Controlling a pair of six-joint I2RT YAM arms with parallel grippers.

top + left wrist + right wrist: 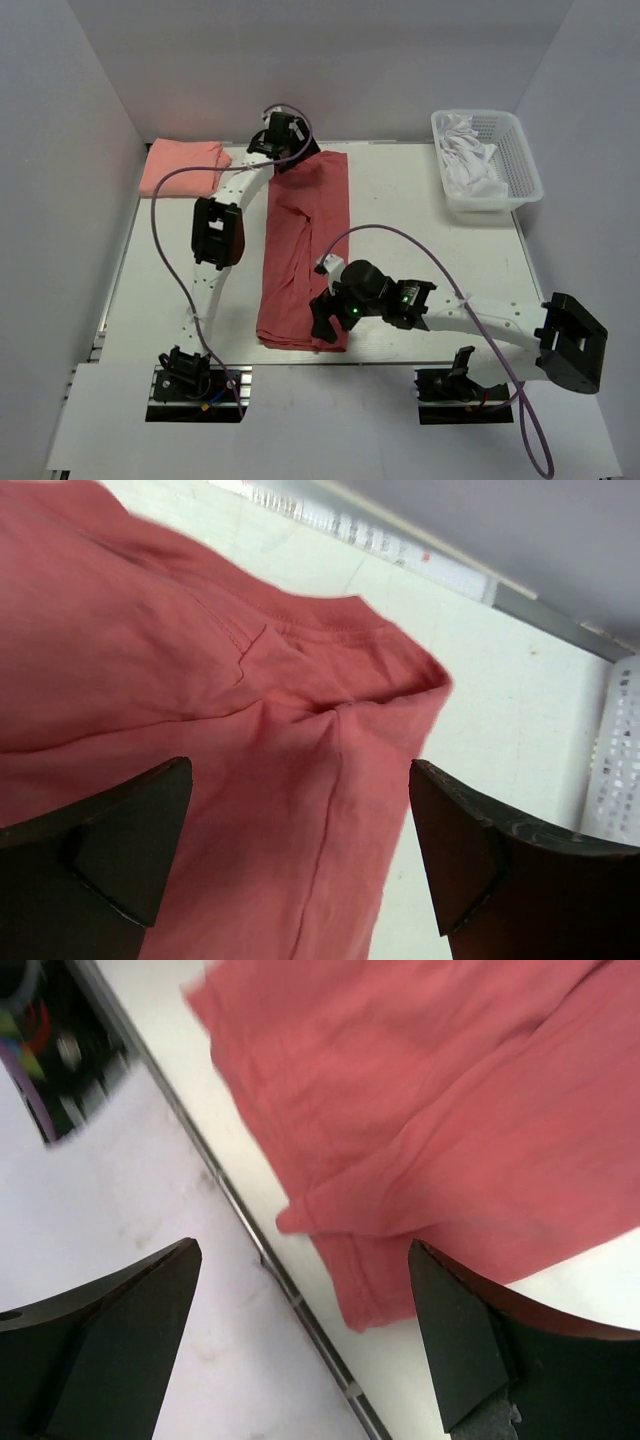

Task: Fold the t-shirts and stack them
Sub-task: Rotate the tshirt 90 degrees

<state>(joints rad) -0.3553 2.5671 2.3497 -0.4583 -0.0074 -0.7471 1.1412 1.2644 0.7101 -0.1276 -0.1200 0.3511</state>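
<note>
The brick-red t-shirt [303,250] lies folded into a long narrow strip down the middle of the table. My left gripper [283,140] is open above its far end; the left wrist view shows the cloth's hem and corner [300,730] between the spread fingers. My right gripper [325,325] is open over the near right corner of the strip; the right wrist view shows that corner [380,1210] between the fingers, at the table's front edge. The salmon-pink t-shirt [182,166] lies folded at the far left corner.
A white plastic basket [520,165] with white cloth [470,160] in it stands at the far right. The table's metal front edge [290,1290] runs just under my right gripper. White walls enclose the table at left, right and back.
</note>
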